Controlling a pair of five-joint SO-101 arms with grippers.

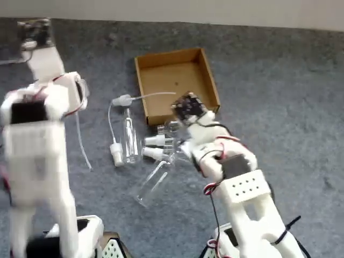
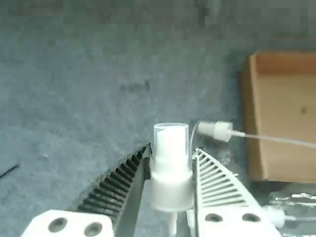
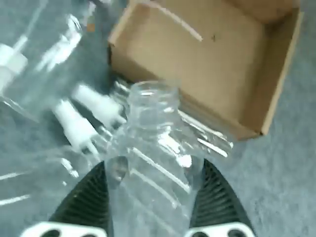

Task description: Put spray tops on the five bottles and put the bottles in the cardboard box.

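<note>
Two robot arms work over a grey table (image 1: 279,107) that carries an open cardboard box (image 1: 180,75). The left gripper (image 2: 172,150) is raised off to the side, its jaws closed on a white spray top (image 2: 172,170) under a clear cap, held upright. The right gripper (image 3: 154,170) hangs low, just in front of the box, with its jaws clamped around a clear bottle (image 3: 150,143) whose open neck points toward the box. Loose on the table beside it lie more clear bottles (image 1: 129,137) and white spray tops (image 1: 152,141), packed close together, and another top (image 2: 215,129) lies with its thin tube across the box corner. The likely next step is bringing top and bottle together, and that is where things could fail. The arms are well apart, so both must line up closely, or the tube may miss the narrow neck and bend. The smooth bottle could also twist or slip in the jaws under pressure. The right arm sits so near the loose pieces that a swing might send them rolling.
</note>
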